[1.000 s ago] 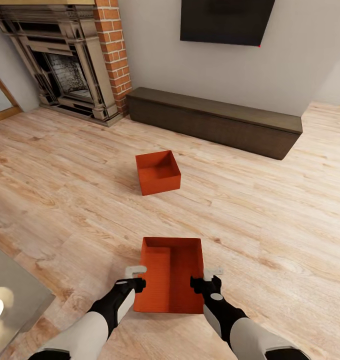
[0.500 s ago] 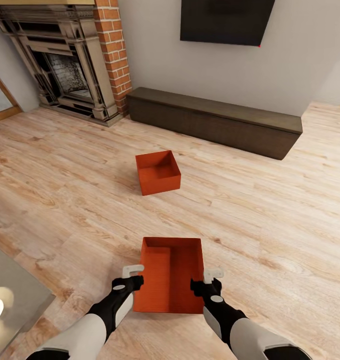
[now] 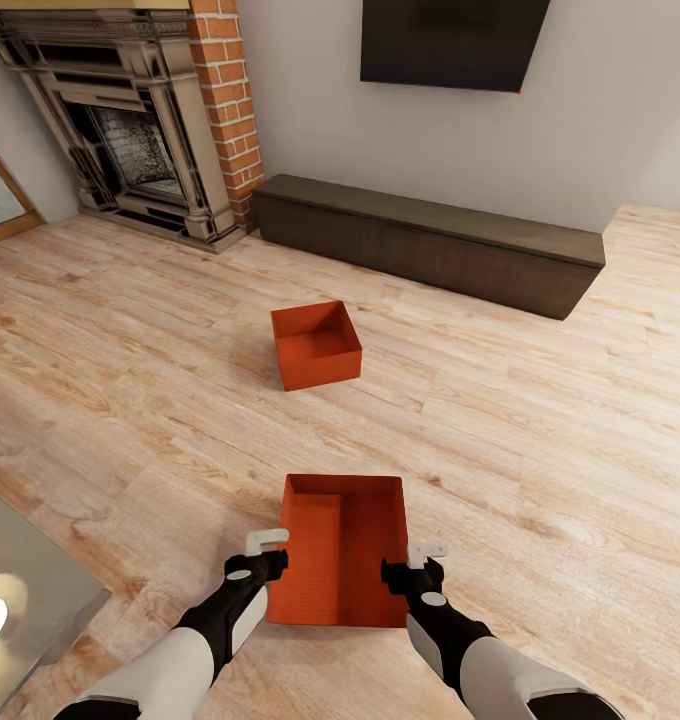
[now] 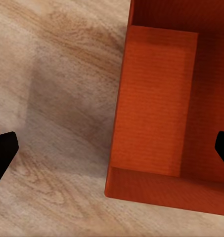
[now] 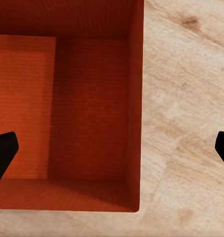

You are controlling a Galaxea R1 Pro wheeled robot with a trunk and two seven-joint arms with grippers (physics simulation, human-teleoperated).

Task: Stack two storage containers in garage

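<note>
Little is being changed since a second ago: the left hand is being shifted and turned slightly outward beside the near container, while the right hand is being kept almost where it was, and the camera is being held steady.

Both hands are being held spread open, one on each long side of the near container, which is being left resting on the light wood floor of the living room. In the left wrist view one dark fingertip is being seen over bare planks and the other over the bin's inside, so the near container's wall is being straddled; the same is being shown at the right wrist, with a fingertip over the orange floor of the bin and its partner out over the wood. Judged from this, each hand is being lined up to pinch a side wall so the bin can be lifted by two arms at once.

The far container is being left untouched beyond the near container, towards the dark bench.

How high the fingertips are being held above the rim cannot be told, as only their tips are being shown at the wrist views' edges. The near container's outer faces are mostly being hidden.
</note>
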